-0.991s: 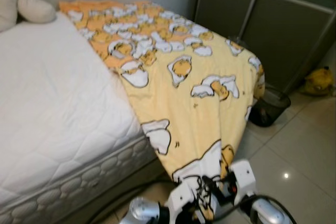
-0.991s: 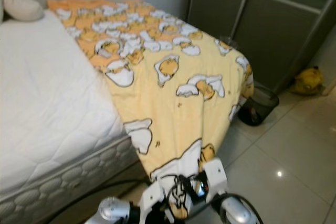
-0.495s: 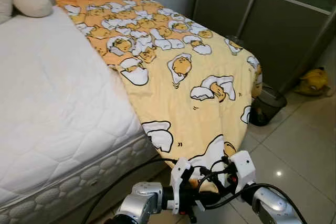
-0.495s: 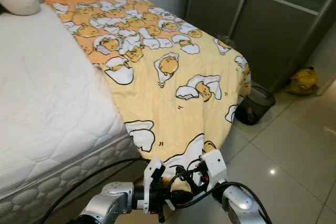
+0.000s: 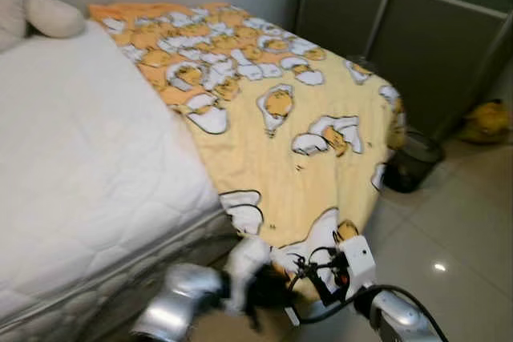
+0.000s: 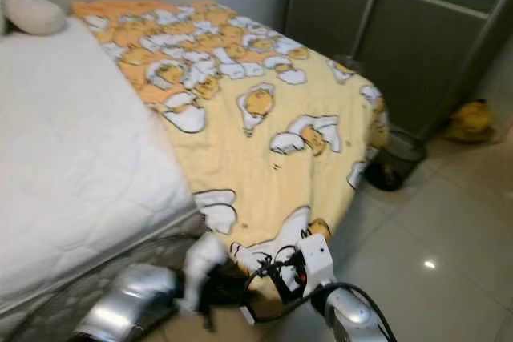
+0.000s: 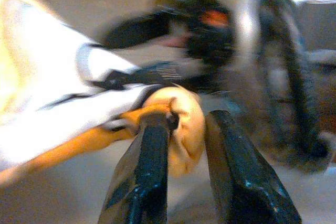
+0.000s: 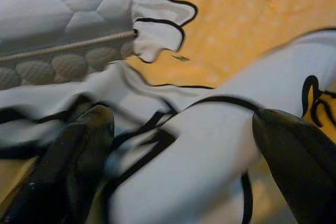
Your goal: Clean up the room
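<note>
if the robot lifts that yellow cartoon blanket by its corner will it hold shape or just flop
The yellow cartoon-print blanket will probably flop: it drapes limply over the white quilted mattress. It looks thin, so likely light. The left end effector pinches only a bunched fold, so it may slip.

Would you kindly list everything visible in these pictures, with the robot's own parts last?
blanket: one, yellow and orange with white cartoon figures, spread over the right part of the bed, its end hanging over the foot.
mattress: one, white quilted, left part uncovered.
plush toy: one, cream, at the head of the bed.
waste basket: one, black mesh, on the floor beside the bed.
yellow thing: one, on the floor by the wardrobe; too blurred to identify.
wardrobe: one, dark grey doors, right.
floor: pale glossy tiles.
left tool: fingers closed on a fold of blanket edge.
right tool: fingers spread either side of the blanket's hanging end.
</note>
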Tool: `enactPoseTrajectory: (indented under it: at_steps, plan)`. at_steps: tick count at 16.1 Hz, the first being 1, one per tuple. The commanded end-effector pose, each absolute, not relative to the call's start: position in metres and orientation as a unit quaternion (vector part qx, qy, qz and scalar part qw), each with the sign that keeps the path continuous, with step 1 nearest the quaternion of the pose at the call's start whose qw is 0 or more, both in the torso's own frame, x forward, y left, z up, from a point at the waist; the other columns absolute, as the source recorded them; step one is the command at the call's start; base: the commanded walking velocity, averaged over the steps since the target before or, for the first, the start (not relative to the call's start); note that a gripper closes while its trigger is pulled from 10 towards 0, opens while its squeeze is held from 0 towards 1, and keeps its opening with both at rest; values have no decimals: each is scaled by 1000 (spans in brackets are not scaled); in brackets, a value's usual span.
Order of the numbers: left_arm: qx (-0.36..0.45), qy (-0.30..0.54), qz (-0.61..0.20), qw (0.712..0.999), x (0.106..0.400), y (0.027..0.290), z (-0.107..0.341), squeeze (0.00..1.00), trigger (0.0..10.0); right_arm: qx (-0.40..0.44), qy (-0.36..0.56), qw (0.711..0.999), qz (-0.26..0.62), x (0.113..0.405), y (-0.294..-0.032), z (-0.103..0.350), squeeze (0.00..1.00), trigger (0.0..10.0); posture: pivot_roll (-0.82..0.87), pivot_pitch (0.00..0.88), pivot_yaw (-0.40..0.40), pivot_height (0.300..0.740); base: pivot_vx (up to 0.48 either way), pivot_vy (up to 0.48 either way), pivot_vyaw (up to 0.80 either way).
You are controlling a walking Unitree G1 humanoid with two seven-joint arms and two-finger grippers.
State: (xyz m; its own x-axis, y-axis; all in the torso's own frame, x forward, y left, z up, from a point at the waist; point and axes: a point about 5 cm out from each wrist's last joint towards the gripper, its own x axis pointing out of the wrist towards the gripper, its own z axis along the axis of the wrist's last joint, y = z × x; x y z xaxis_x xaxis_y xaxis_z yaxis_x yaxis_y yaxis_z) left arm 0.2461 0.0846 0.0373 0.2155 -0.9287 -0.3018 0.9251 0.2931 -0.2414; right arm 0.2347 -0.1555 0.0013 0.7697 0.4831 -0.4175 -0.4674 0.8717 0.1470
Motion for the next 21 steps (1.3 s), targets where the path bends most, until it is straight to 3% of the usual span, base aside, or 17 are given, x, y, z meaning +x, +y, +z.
enactPoseTrajectory:
  at_steps: [1, 2, 3, 4, 6, 9, 10, 15, 18, 21]
  plan:
    - [9, 154, -575, 804, 255, 91, 52, 1000, 10000, 13, 215, 944, 250, 242, -155, 5, 0, 10000, 125, 0, -27, 740, 0, 0, 0]
    - [10, 147, -555, 818, 259, 97, 56, 1000, 10000, 14, 211, 945, 249, 245, -154, 6, 0, 10000, 131, 0, -26, 740, 0, 0, 0]
    - [15, 141, -498, 856, 268, 105, 59, 1000, 10000, 14, 200, 948, 248, 251, -153, 10, 0, 10000, 136, 0, -25, 740, 0, 0, 0]
    - [12, 140, -482, 865, 272, 107, 60, 1000, 10000, 14, 196, 949, 247, 253, -153, 12, 0, 10000, 138, 0, -24, 740, 0, 0, 0]
    - [3, 111, -334, 936, 294, 116, 63, 1000, 10000, 6, 114, 975, 189, 276, -158, 39, 0, 10000, 134, 0, -13, 740, 0, 0, 0]
    - [-31, 82, -139, 986, 310, 136, 67, 1000, 10000, 19, 18, 995, 101, 296, -170, 76, 0, 10000, 119, 0, -3, 740, 0, 0, 0]
    - [-10, 68, -111, 991, 311, 139, 70, 0, 10000, 18, 3, 995, 94, 299, -170, 83, 0, 10000, 110, 0, 2, 740, 0, 0, 0]
    - [35, 57, -56, 996, 330, 127, 78, 0, 10000, 10, 5, 997, 79, 299, -167, 79, 0, 10000, 87, 0, 14, 740, 0, -480, 370]
    - [23, 60, -40, 997, 338, 122, 81, 0, 10000, 9, 6, 997, 75, 298, -167, 77, 0, 10000, 82, 0, 21, 740, 0, -480, 596]
    - [17, 78, -86, 993, 342, 108, 79, 0, 10000, 6, 12, 997, 70, 296, -170, 73, 0, 10000, 74, 0, 33, 740, 0, -480, 579]
